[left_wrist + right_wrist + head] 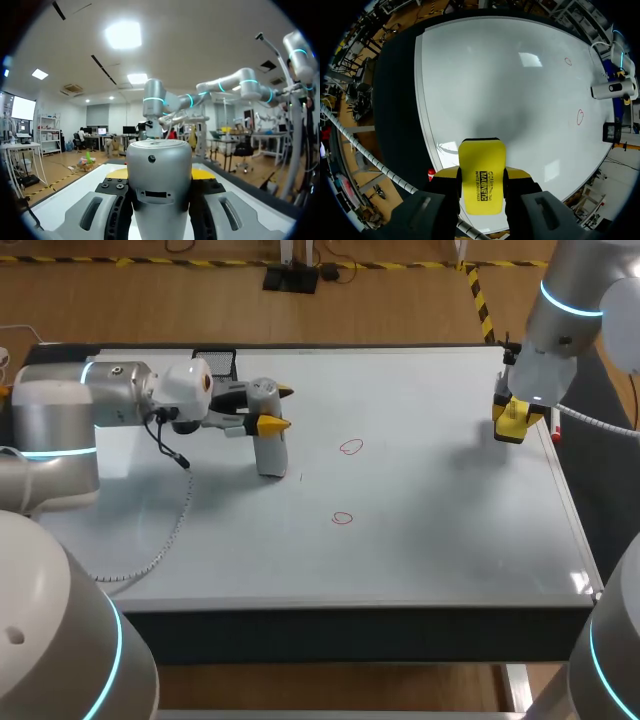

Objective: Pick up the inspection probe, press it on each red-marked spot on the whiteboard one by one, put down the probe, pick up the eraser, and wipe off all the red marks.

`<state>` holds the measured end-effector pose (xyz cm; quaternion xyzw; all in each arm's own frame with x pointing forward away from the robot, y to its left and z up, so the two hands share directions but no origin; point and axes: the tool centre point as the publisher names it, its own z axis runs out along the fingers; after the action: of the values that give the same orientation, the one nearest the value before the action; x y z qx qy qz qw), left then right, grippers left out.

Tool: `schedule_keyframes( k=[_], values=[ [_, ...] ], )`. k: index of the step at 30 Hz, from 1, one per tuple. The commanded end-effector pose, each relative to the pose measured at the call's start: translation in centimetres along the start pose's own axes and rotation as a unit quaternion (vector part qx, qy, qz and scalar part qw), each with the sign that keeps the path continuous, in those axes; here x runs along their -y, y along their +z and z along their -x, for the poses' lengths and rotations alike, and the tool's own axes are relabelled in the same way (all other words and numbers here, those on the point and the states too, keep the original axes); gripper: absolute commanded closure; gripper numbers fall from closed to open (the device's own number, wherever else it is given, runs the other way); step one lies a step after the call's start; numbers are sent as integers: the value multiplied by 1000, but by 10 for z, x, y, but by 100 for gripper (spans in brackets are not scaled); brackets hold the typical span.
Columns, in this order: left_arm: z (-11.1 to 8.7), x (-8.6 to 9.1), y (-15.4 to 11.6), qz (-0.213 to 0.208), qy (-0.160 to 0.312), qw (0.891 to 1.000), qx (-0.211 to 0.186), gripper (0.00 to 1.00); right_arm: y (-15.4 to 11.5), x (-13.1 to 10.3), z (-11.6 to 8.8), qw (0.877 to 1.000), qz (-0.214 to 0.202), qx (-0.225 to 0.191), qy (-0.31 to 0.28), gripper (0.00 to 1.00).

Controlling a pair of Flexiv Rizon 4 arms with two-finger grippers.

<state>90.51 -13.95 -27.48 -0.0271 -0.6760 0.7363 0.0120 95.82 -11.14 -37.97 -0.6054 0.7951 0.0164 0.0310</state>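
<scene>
Two things are in hand at once. Our left gripper (272, 410) is closed on the upper part of the inspection probe (270, 452), a smooth grey cylinder with a flat top. It stands upright at the whiteboard (430, 540), left of the far red mark (350, 447) and the near red mark (342, 518). It looks rigid and slick, so we judge a firm hold high up best. Our right gripper (517, 418) pinches the eraser (481, 172), a light yellow block, over the board's far right edge.
</scene>
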Motion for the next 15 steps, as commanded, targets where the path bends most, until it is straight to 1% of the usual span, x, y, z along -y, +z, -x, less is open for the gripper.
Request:
schedule_keyframes(
  k=[1,4,9,13,15],
  values=[
    [0,1,2,2,0,1000,0,100,-1,0,0,1000,-1,-1,-1,100],
    [0,5,3,4,2,1000,0,100,-1,0,0,1000,-1,-1,-1,100],
    [2,17,-2,7,10,1000,11,100,-1,0,0,1000,-1,-1,-1,100],
    [6,25,-13,7,15,1000,25,100,-1,0,0,1000,-1,-1,-1,100],
    [9,30,-23,6,18,999,38,100,-1,0,0,1000,-1,-1,-1,100]
  ],
)
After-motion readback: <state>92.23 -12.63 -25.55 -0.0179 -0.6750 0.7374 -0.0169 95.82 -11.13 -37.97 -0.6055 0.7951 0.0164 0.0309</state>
